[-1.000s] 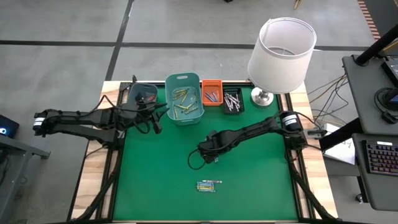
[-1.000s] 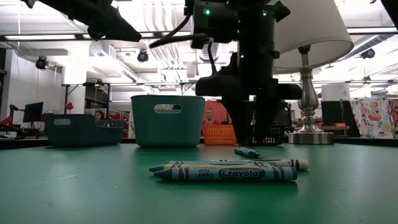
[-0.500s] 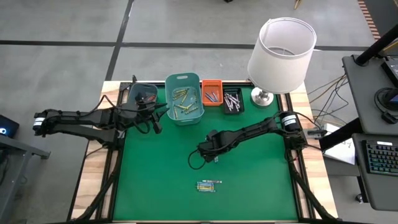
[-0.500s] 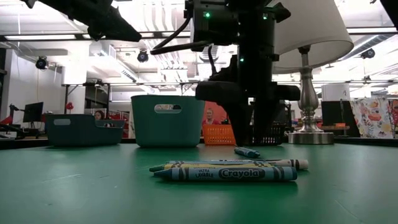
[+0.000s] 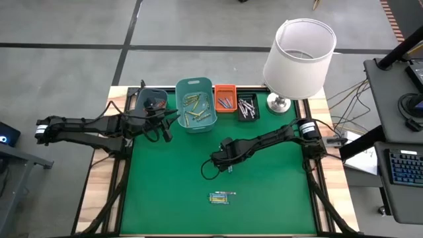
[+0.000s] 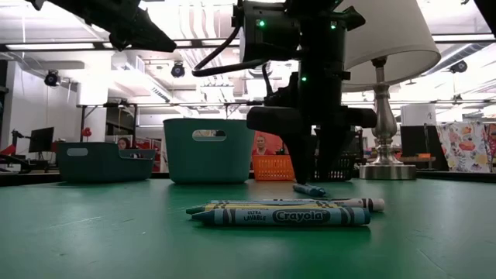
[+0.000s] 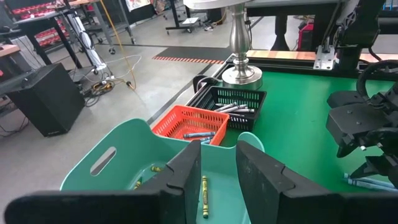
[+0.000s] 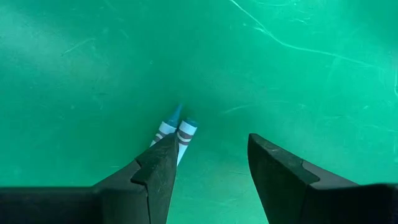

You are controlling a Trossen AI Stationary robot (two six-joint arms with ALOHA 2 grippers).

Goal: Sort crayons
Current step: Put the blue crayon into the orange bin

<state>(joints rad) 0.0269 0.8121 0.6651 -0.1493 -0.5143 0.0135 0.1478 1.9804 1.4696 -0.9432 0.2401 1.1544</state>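
Over the middle of the green table [image 5: 165, 192], the right gripper [image 5: 225, 166] has crept a touch lower and to the right since a moment ago; little else has moved. Its fingers [image 8: 155, 174] stand spread wide, gripping nothing, straddling the mat with two blue crayons [image 8: 175, 132] lying just beside one finger. From table height one blue crayon [image 6: 308, 189] shows under that gripper.

Nearer the front edge lies a small cluster of crayons [image 5: 222, 197]; at table level I count about three stacked lengthwise, the front one a blue crayon with a printed wrapper [image 6: 283, 216].

Along the back stand four bins: a low dark teal bin [image 5: 151, 100], a tall teal bin [image 5: 195, 104] with several yellow-green crayons [image 5: 192, 112], an orange bin [image 5: 225, 98] and a black bin [image 5: 247, 106] with grey ones. A white-shaded lamp [image 5: 299, 58] stands at the back right corner.

The left arm [image 5: 86, 127] reaches out level from the left side, its gripper [image 7: 217, 168] hanging just left of the tall teal bin, fingers parted a little and holding nothing that I can see.
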